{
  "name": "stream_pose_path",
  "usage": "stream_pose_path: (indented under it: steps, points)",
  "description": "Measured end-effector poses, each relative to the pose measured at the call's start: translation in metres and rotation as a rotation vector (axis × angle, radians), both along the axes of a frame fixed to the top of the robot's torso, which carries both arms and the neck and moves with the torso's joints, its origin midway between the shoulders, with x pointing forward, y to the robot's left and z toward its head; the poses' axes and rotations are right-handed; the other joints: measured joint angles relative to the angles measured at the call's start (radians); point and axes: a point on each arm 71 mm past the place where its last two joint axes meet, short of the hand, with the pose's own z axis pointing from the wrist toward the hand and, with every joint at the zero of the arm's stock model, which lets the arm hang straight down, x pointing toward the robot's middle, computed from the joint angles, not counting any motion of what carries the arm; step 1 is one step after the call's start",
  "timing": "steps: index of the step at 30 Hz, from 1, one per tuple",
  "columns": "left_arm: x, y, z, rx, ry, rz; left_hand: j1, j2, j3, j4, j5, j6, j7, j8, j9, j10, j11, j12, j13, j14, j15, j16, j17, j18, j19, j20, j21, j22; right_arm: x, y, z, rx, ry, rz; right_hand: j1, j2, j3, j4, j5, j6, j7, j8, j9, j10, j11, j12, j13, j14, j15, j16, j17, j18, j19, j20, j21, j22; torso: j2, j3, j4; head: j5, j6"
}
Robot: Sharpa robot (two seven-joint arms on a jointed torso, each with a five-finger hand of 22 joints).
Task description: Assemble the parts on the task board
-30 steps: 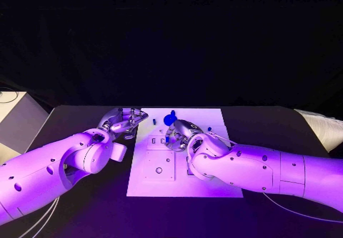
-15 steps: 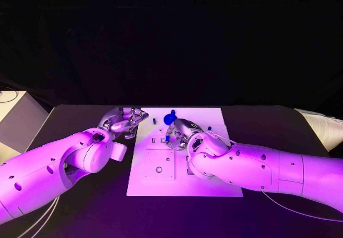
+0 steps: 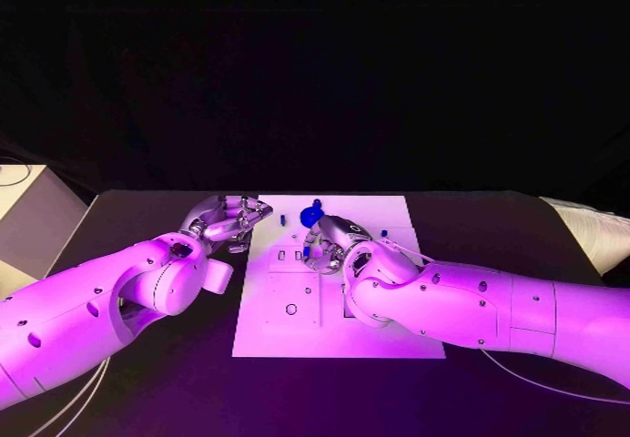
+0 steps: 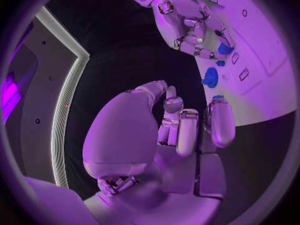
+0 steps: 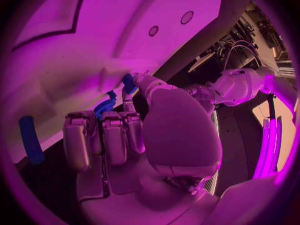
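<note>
Your right hand (image 3: 331, 244) sits over the far half of the white board (image 3: 296, 337), fingertips pinching a small blue piece (image 5: 128, 82) just above the slots (image 3: 281, 259) there; the right wrist view shows the piece nipped at the fingertips with the other fingers curled in beside it. Expect it to be light, hard plastic and a bit slick — hold it near its middle so the lower end stays free to go into a slot, and don't squeeze so hard that it pops out sideways. The round blue disc (image 3: 311, 218) stands just beyond your right hand near the board's far edge, a short blue peg (image 3: 317, 204) just past it, and another small blue bit (image 3: 383, 234) lies on the far right part of the board. A longer blue pin (image 5: 29, 139) lies flat on the board beside your right hand, so watch the knuckles when you lower. Your left hand (image 3: 226, 223) is off the board's far left corner over the black table (image 3: 157, 364), fingers curled in and holding nothing as far as the left wrist view shows. Room — the near half of the board is bare apart from two round holes and a square outline, and the right forearm hangs over its right side, so retreat up and back, not sideways toward the disc. The board looks thin and could slide if you push down off-centre.
</note>
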Motion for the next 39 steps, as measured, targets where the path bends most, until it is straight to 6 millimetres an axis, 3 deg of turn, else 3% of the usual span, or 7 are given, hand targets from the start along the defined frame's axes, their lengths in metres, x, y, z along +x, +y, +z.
stream_pose_path:
  steps: [12, 18, 29, 39]
  points:
    - [0.0, -0.0002, -0.0002, 0.003, 0.0, -0.003, 0.0, 0.0, 0.0, 0.0, 0.0, 0.0, 0.0, 0.0, 0.0, 0.0, 0.0, 0.0, 0.0, 0.0, 0.0, 0.0, 0.0, 0.0, 0.0, 0.0, 0.0, 0.0, -0.0011, 0.0013, -0.001, -0.005, 0.002, 0.017, -0.014, -0.014, -0.006, 0.006, -0.022, -0.03, 0.008, 0.002, -0.007, 0.0, 0.0, -0.006, 0.0, 0.0, 0.0, 0.0, 0.0, 0.0, 0.0, 0.0, 0.0, 0.0, -0.001, 0.0007, 0.0001, 0.001, -0.004]
    - [0.0, 0.0001, -0.0004, 0.004, 0.001, -0.003, 0.0, 0.0, 0.0, 0.0, 0.0, -0.001, 0.001, 0.0, 0.0, 0.0, 0.0, 0.003, 0.001, 0.0, 0.0, 0.0, 0.0, 0.0, 0.002, 0.001, 0.0, 0.0, -0.0014, 0.0018, -0.0017, -0.009, 0.004, 0.028, -0.02, -0.019, -0.02, 0.014, -0.059, -0.044, 0.016, -0.006, -0.012, 0.004, 0.004, -0.018, 0.001, 0.0, 0.0, 0.0, 0.0, 0.0, 0.0, 0.0, 0.0, 0.0, -0.001, 0.0012, -0.0003, 0.002, -0.005]
    - [0.0001, 0.0003, -0.0006, 0.006, 0.003, -0.004, 0.0, 0.0, 0.0, 0.0, 0.0, -0.004, 0.004, 0.0, 0.0, 0.004, -0.004, 0.006, 0.004, 0.0, 0.0, 0.0, 0.0, 0.0, 0.007, 0.0, 0.0, 0.002, -0.0014, 0.0017, -0.0019, -0.01, 0.003, 0.036, -0.019, -0.02, -0.035, 0.018, -0.067, -0.06, 0.021, -0.012, -0.017, 0.0, 0.007, -0.038, 0.001, 0.0, 0.007, 0.0, 0.0, 0.0, 0.0, 0.0, -0.008, 0.0, 0.0, 0.0018, 0.0002, 0.001, -0.008]
    - [0.0001, 0.0005, -0.0009, 0.007, 0.005, -0.005, 0.0, 0.0, 0.003, 0.003, 0.0, -0.004, 0.004, 0.0, 0.0, 0.004, -0.004, 0.006, 0.004, 0.0, 0.0, 0.004, 0.0, 0.0, 0.007, 0.0, 0.0, 0.004, -0.0016, 0.0, -0.0014, -0.002, -0.005, 0.04, -0.015, -0.034, -0.072, 0.033, -0.082, -0.118, 0.036, -0.037, -0.031, -0.02, 0.032, -0.076, 0.0, 0.0, 0.016, 0.0, 0.0, 0.0, 0.0, 0.015, -0.013, 0.0, 0.0, 0.0019, 0.0002, 0.001, -0.009]
